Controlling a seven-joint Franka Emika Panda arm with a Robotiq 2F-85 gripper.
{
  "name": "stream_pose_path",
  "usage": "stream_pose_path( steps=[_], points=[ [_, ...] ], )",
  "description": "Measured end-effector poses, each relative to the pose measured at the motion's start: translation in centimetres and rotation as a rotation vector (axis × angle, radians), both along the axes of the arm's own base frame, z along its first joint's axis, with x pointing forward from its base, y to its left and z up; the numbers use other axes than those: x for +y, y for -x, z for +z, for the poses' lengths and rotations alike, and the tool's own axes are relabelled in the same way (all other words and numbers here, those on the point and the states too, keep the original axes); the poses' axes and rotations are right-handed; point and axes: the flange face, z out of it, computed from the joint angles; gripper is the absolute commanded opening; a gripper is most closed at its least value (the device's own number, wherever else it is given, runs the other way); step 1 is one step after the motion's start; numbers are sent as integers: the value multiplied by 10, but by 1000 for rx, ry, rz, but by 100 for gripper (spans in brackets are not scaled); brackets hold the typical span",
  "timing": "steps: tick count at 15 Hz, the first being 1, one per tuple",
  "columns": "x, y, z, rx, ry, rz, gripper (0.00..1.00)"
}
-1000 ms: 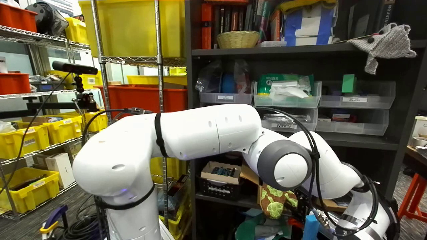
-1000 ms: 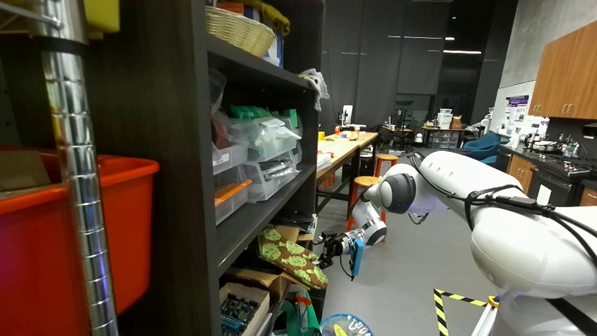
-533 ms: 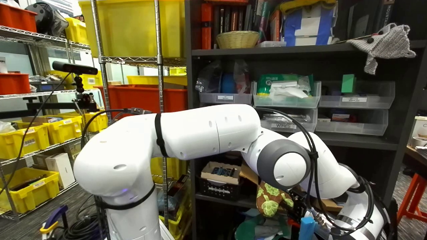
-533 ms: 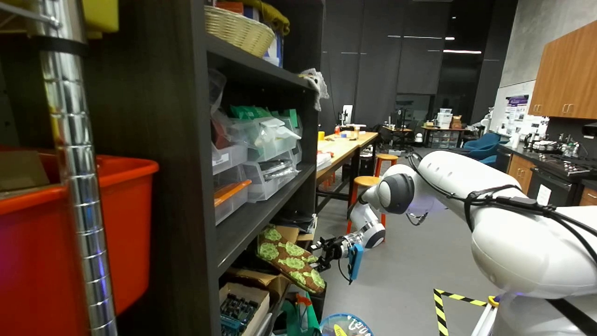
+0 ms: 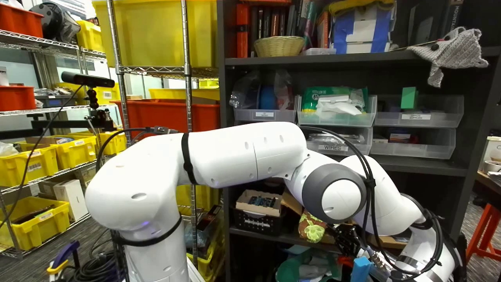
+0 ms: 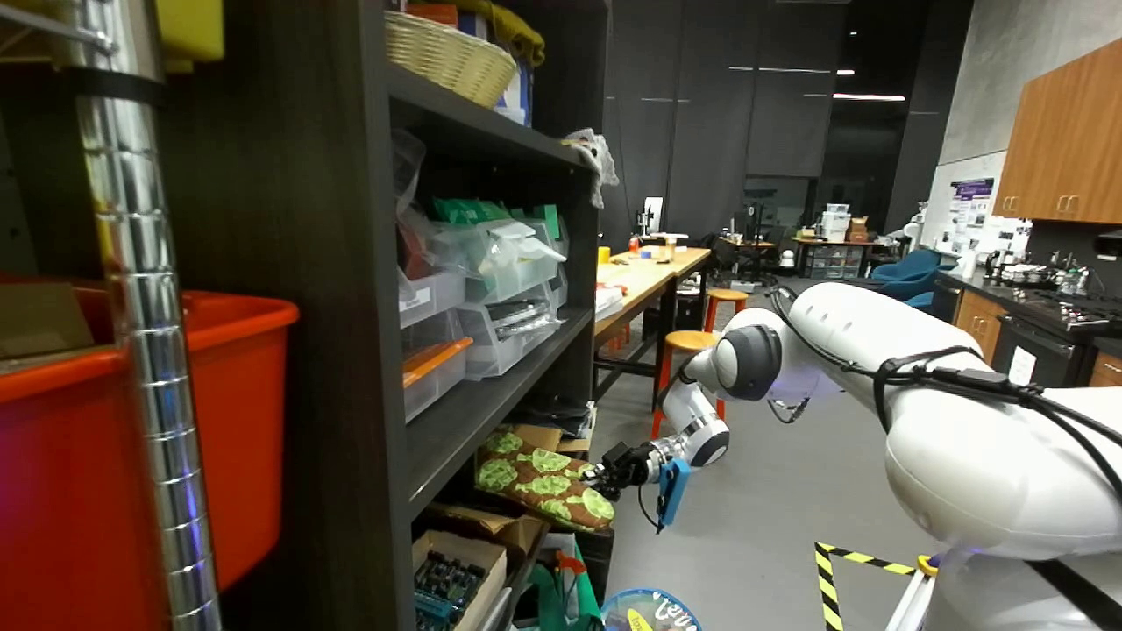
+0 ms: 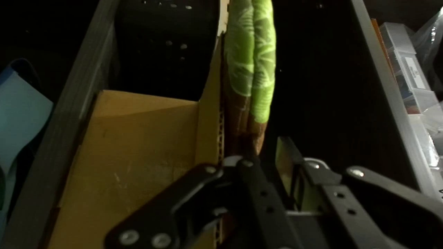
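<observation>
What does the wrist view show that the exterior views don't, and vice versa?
Wrist view only: the corrugated cardboard edge, close up, running beside the mitt. Exterior views only: the white arm and the wicker basket. Shared: the brown-and-green mitt, edge-on in the wrist view; the claw near it; clear plastic bins.

Even, fairly bright room light fills both exterior views, leaving soft highlights on the white arm [image 5: 242,152], hard glare on the metal post [image 6: 160,350] and deep shadow low in the dark bookshelf [image 5: 415,166]. The wrist view is dim and soft: between the bookshelf's edges most of the space turns black, the oven mitt [image 7: 263,69] catches light, and the gripper [image 7: 266,157] looks slightly blurred.
</observation>
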Motion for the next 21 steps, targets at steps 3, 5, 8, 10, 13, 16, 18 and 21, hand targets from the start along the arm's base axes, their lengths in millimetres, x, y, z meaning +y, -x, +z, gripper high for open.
stream_pose_path(
  steps=[3,5,8,10,13,16,18,21],
  points=[
    [4,-1,3,-12,-21,15,0],
    [7,-1,4,-17,-27,21,0],
    [9,-2,4,-20,-29,26,10],
    [10,-3,4,-19,-29,27,32],
    [11,-1,3,-15,-32,27,50],
    [13,1,0,-11,-37,26,72],
    [14,3,-1,-9,-40,26,85],
    [18,3,-2,-11,-43,30,100]
  ],
)
